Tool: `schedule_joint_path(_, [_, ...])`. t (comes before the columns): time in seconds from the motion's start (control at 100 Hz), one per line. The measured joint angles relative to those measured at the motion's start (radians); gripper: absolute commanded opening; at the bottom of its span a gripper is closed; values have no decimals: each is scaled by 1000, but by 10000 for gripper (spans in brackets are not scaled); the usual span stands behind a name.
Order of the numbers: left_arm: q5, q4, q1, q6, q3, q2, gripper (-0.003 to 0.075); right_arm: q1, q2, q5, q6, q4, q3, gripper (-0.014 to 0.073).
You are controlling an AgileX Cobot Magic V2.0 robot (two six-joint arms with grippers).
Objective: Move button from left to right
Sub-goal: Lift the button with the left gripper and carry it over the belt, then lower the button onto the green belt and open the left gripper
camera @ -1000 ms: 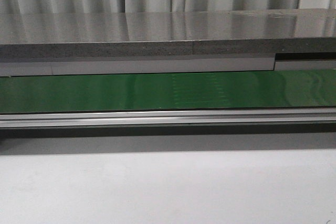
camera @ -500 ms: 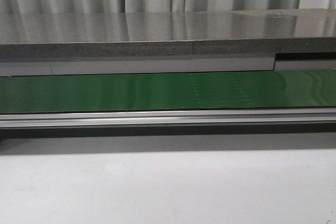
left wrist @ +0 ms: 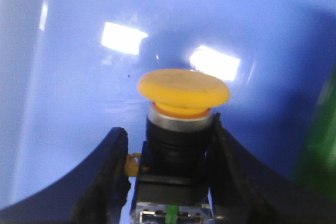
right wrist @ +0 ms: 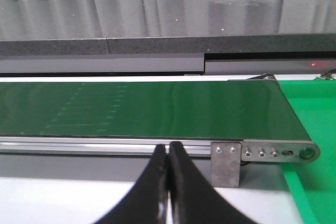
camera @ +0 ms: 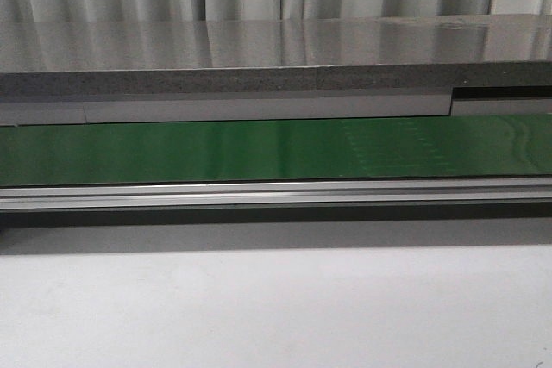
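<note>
Yellow-orange marks the head of the button, which sits upright between the fingers of my left gripper. My left jaws stand on either side of the black body and clamp it. A blue surface lies behind the button. My right gripper has its jaws pressed together on nothing, facing the green conveyor belt near its end. Judgement: the button is held and the lift has begun. Carrying right and releasing remain.
</note>
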Motion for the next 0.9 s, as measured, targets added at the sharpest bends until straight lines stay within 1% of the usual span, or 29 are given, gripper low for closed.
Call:
schedule_joint_path(0.22, [46, -24, -12, 29, -9, -85, -12, 0, 0, 0, 0, 0, 0, -68])
schedule_joint_path(0.3, [64, -58, -23, 58, -9, -104, -12, 0, 0, 0, 0, 0, 0, -68])
schedule_joint_path(0.48, [77, -115, -84, 90, -11, -113, -12, 0, 0, 0, 0, 0, 0, -68])
schedule_joint_path(0.74, [83, -124, -169, 98, -11, -113, -11, 0, 0, 0, 0, 0, 0, -68])
schedule_joint_path(0.9, [97, -126, -191, 98, -11, -94, -8, 0, 0, 0, 0, 0, 0, -68])
